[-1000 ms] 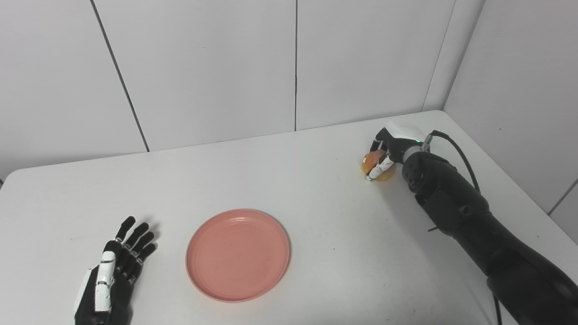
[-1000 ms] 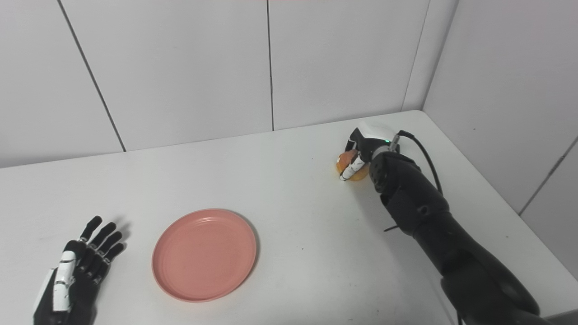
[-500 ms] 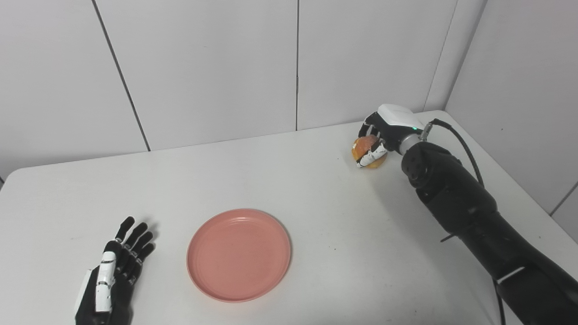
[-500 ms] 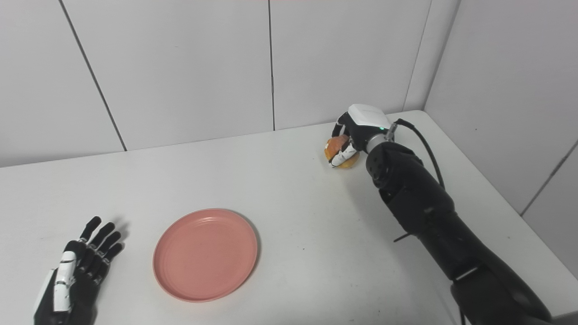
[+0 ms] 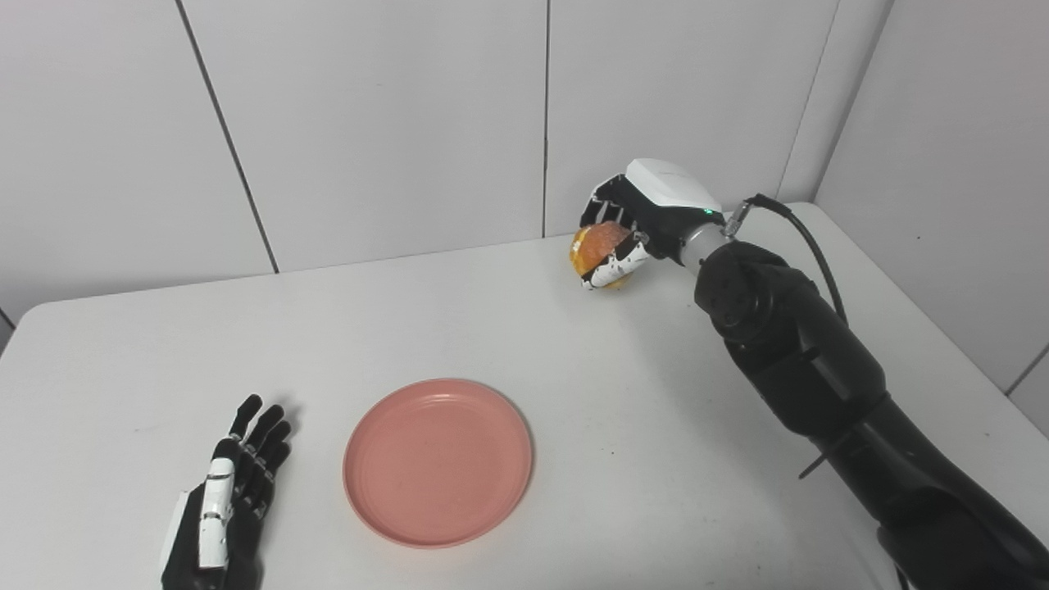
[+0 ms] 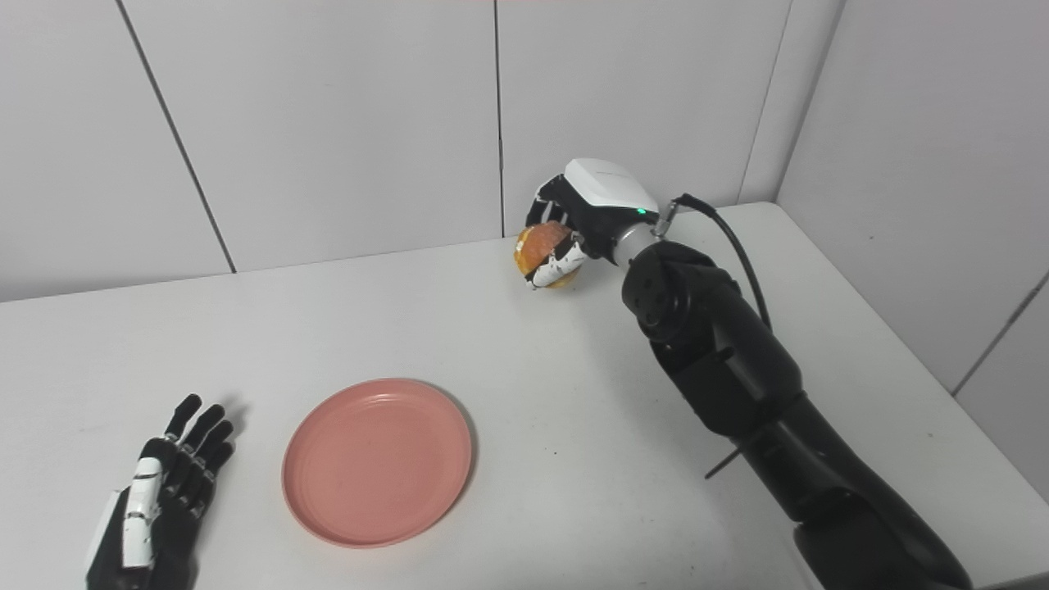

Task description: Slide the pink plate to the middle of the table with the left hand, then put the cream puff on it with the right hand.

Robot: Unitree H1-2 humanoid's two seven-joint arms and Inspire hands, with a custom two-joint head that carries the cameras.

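Above white table [image 5: 656, 426], right hand [image 5: 635, 217] grips cream puff [image 5: 597, 244].

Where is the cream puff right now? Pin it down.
The cream puff is held in the right hand, above the far middle of the table near the back wall, well beyond and right of the pink plate.

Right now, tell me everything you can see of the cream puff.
The cream puff is a small round pastry, golden-orange with a paler, pinkish top. It is held in the right robot hand, whose fingers wrap its front and underside, hiding part of it. It appears lifted clear of the table, above the far middle, near the back wall. It is well apart from the plate, which lies nearer and to the left.
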